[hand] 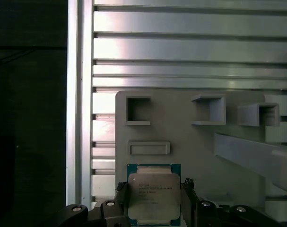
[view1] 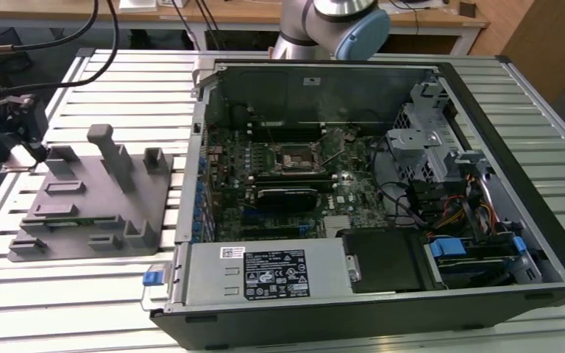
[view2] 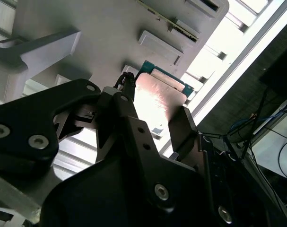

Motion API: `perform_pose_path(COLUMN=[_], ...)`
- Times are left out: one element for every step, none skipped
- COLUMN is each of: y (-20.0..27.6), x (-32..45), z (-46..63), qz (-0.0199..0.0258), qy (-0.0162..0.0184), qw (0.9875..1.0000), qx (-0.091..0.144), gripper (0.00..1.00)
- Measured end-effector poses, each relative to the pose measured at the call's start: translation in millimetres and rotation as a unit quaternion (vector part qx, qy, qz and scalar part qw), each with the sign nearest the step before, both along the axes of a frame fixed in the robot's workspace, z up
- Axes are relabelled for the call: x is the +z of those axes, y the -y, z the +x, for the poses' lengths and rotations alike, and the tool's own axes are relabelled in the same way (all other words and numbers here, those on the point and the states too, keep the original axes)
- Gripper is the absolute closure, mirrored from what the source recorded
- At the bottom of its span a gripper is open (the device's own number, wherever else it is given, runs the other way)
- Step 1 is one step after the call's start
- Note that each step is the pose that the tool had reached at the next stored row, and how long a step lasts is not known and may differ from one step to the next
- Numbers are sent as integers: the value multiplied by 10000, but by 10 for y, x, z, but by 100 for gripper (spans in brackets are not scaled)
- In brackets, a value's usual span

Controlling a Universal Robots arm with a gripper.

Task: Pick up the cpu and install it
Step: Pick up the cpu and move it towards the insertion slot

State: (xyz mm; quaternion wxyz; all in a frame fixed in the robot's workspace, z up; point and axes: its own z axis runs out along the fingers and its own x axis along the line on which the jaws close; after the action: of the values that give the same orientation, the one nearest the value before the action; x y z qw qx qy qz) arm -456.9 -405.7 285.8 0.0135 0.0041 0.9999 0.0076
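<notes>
Item: the cpu [hand: 154,196], a flat square chip with a silver lid and a thin green edge, seen in both wrist views [view2: 158,94]. It sits between the two black fingers [hand: 120,197] of the gripper [hand: 154,187]. The pincer is closed to the chip's width, each finger pressing an opposite edge, so the cpu is gripped. The chip is lifted clear of its seat. Location: over the grey moulded fixture tray [hand: 181,132], beside a shallow rectangular pocket [hand: 148,148] and near two square pockets. In the exterior view the gripper [view1: 26,151] hangs at about 10 o'clock of that tray [view1: 86,220], which carries upright posts [view1: 115,158] and lies on the slatted aluminium table [view1: 86,294]. At 3 o'clock of the tray lies the open computer case [view1: 543,198], just beside it. Inside it are the motherboard [view1: 253,147], its metal-framed cpu socket [view1: 297,158] at about 10 o'clock of the case's middle and well apart from the gripper, and the power supply [view1: 263,272] at 7 o'clock. The arm's base [view1: 332,22] stands at 12 o'clock, behind the case.
</notes>
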Motion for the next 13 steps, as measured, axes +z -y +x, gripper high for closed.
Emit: perform_pose_path(y=[0, 0, 0, 0, 0, 0, 0, 0, 0, 0, 0, 0, 0], x=[8, 17, 26, 35, 45, 54, 63, 72, 81, 91, 99, 109, 119], z=[0, 0, 0, 0, 0, 0, 0, 0, 0, 0, 0, 0, 0], qz=[0, 0, 0, 0, 0, 0, 0, 0, 0, 0, 0, 0, 0], qy=[1, 0, 0, 0, 0, 0, 0, 0, 0, 0, 0, 0, 1], qw=[10000, 10000, 10000, 10000, 10000, 10000, 10000, 10000, 10000, 10000, 10000, 10000, 10000], qx=[0, 0, 0, 0, 0, 0, 0, 0, 0, 0, 0, 0, 0], gripper=[47, 47, 47, 47, 47, 47, 47, 47, 47, 47, 47, 47, 47])
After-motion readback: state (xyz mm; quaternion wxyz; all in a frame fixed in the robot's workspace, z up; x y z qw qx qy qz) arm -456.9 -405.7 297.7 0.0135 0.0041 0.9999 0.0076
